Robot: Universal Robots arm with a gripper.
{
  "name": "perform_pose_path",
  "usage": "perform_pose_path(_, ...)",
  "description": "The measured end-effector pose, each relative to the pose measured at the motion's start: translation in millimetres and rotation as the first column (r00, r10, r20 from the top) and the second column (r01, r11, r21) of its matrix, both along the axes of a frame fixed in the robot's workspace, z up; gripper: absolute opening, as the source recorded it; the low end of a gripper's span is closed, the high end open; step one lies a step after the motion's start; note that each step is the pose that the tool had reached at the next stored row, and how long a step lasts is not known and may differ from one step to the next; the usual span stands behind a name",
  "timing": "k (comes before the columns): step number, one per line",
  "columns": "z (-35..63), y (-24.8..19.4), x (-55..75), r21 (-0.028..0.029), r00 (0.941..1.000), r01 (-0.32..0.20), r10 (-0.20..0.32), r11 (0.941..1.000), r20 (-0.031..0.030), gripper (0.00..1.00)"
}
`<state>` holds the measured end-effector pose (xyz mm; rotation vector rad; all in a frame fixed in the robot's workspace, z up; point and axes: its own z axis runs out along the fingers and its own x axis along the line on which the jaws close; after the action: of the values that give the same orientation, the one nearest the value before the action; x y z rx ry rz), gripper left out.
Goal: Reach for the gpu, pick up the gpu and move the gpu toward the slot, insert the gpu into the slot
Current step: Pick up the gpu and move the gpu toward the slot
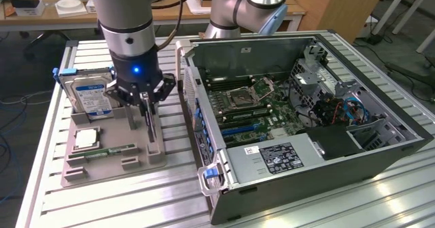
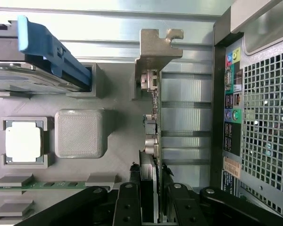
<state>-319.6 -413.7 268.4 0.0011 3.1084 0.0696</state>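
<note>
Both fingers [image 2: 132,207] of the pincer [image 2: 152,188] are clamping the gpu [image 2: 152,127], which is standing on edge in the grey holder [image 2: 115,87] directly beneath the pincer. A straight vertical lift is looking safest, sparing its bracket [image 2: 155,47].

Robotics lab: robot arm [image 1: 129,29], second arm [image 1: 251,6] behind, slatted aluminium surface [image 1: 136,197], gripper [image 1: 144,108] clamped on gpu [image 1: 150,129] at grey fixture tray [image 1: 119,131], opened computer case [image 1: 326,179], cluttered wooden desks [image 1: 68,20], floor cables [image 1: 14,96] in background.

Green gpu [image 2: 155,106], blue-labelled hard drive [image 1: 91,98], grey tray [image 1: 112,141].
</note>
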Motion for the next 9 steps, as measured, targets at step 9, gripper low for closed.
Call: perform_pose_path(9,30.7,0.0,0.0,0.0015,0.9999,0.011,-0.011,0.9999,0.0000,0.27)
